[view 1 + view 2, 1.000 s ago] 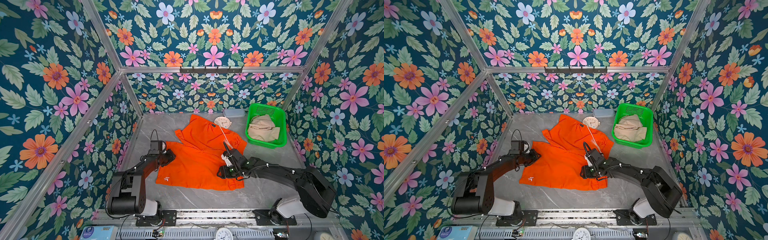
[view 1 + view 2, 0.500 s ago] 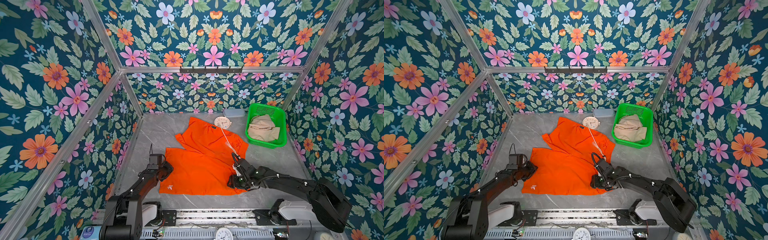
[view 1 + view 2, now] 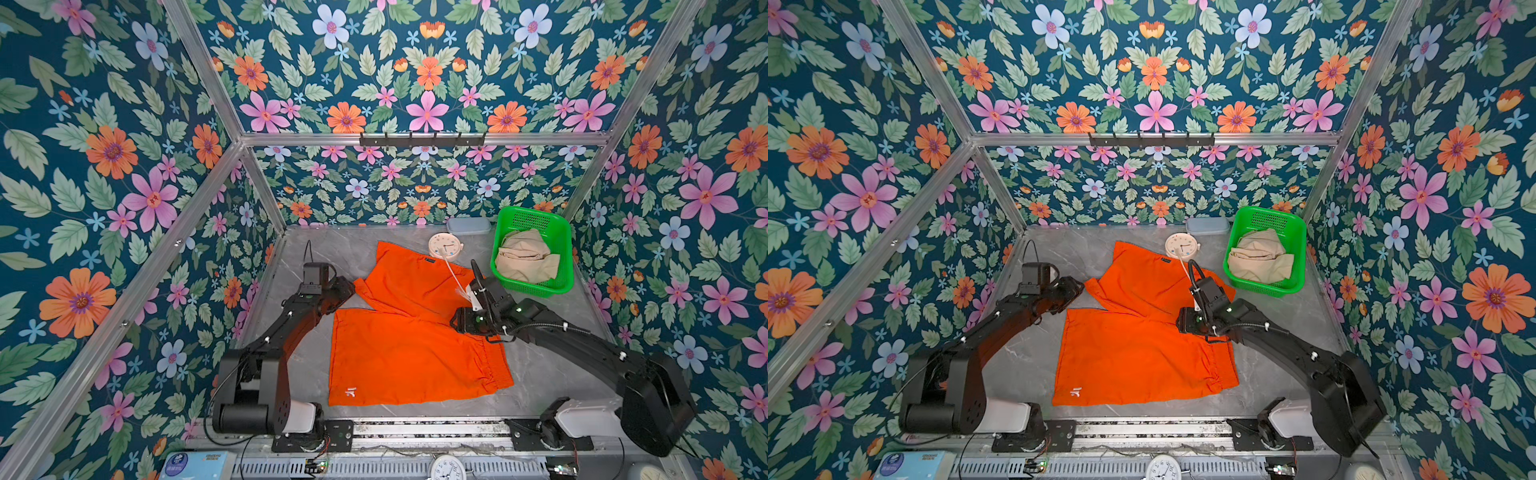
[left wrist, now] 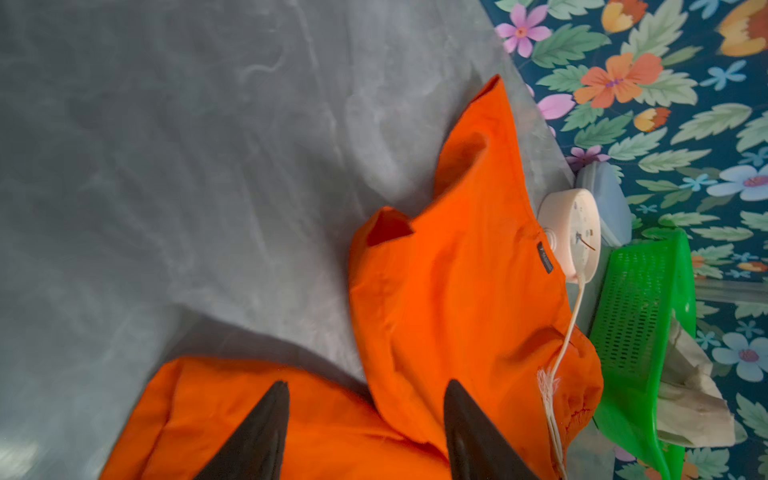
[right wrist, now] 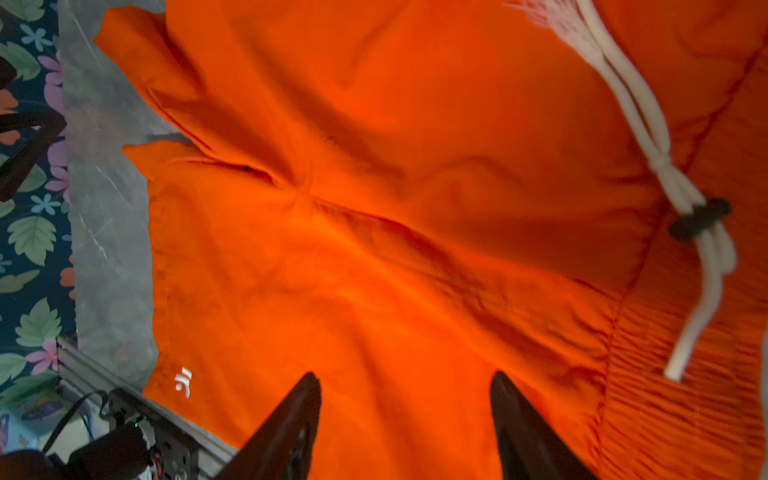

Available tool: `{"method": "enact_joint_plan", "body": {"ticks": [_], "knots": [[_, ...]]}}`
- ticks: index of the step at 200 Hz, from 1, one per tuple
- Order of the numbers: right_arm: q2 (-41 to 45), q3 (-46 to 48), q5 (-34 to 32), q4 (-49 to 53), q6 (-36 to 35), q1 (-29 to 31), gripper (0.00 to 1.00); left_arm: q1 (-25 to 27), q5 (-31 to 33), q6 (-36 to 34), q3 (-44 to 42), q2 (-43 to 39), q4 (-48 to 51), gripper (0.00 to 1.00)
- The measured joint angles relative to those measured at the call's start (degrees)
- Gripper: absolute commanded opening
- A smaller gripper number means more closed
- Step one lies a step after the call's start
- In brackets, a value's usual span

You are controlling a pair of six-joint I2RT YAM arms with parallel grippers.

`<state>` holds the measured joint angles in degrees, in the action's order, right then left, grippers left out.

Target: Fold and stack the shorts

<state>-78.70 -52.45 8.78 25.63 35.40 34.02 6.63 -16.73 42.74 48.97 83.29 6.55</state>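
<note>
Orange shorts (image 3: 407, 353) are lying spread out in the middle of the grey bench (image 3: 540, 374). One leg is pointing to the front, with a small white logo (image 3: 351, 392) near its front corner. The other leg is reaching back toward a small round clock (image 3: 445, 246). A white drawstring (image 3: 455, 278) is trailing across the cloth near the clock. The left tool (image 4: 366, 384) is hanging over the left edge of the shorts, where the two legs meet. Its fingers are standing wide apart and pinching nothing. The right tool (image 5: 405, 376) is hanging over the waist end, and its fingers are also spread with nothing between them. Beige shorts (image 3: 525, 259) are sitting bunched up in a green basket (image 3: 561, 286) at the back right.
</note>
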Motion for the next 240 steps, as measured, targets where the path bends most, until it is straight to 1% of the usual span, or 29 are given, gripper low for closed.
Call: {"method": "enact_joint_plan", "body": {"ticks": [19, 37, 60, 68, 90, 102, 125, 149, 186, 192, 196, 209, 227, 240], "knots": [[-5.11, -2.36, -0.07, -1.42, -1.07, -1.36, 0.65, 0.98, -0.87, -1.38, 3.61, 5.95, -0.98, 0.68], [-8.66, -4.44, -0.15, -1.97, -1.49, -1.7, 0.65, 1.29, 0.28, -2.64, 6.23, 10.91, -1.09, 0.69], [-11.47, -6.51, -0.02, -3.02, -2.45, -1.99, 0.65, 1.42, 0.44, -4.13, 9.75, 16.76, -1.2, 0.65], [-12.22, -6.93, 0.0, -3.58, -2.6, -2.12, 0.65, 1.51, 0.39, -4.48, 10.91, 18.73, -1.4, 0.62], [-13.79, -7.04, 0.39, -4.94, -3.17, -2.43, 0.65, 1.51, -0.13, -5.14, 12.48, 22.67, -1.86, 0.37], [-14.38, -6.6, 1.18, -5.75, -3.65, -2.73, 0.65, 1.49, -0.5, -5.51, 12.74, 23.74, -1.86, 0.3], [-16.15, -5.95, 1.73, -7.39, -3.37, -3.54, 0.64, 1.11, -0.79, -6.01, 12.79, 23.69, -1.81, 0.19], [-20.87, -6.95, 1.09, -7.21, -2.69, -3.69, 0.63, -0.81, 0.33, -7.63, 10.8, 21.73, -1.57, 0.15], [-24.46, -8.35, 1.62, -9.4, -0.76, -3.37, 0.63, -5.35, 2.19, -9.97, 5.25, 17.42, -0.07, 0.14], [-24.85, -8.74, 1.7, -9.68, -0.48, -3.32, 0.63, -5.84, 2.47, -10.25, 4.44, 16.59, 0.0, 0.15], [-25.05, -8.96, 1.68, -9.77, -0.37, -3.3, 0.63, -6.1, 2.91, -10.43, 3.91, 15.98, 0.28, 0.18], [-25.51, -9.64, 1.51, -9.79, 0.22, -3.21, 0.63, -6.67, 3.23, -11.45, 2.62, 14.49, 0.79, 0.32], [-25.38, -10.05, 1.27, -9.11, 0.42, -3.08, 0.63, -6.99, 3.32, -11.63, 1.97, 13.4, 1.95, 0.42], [-24.63, -10.49, 1.03, -7.91, 0.39, -2.89, 0.64, -7.04, 3.41, -11.85, 2.01, 12.07, 2.6, 0.47]]}}
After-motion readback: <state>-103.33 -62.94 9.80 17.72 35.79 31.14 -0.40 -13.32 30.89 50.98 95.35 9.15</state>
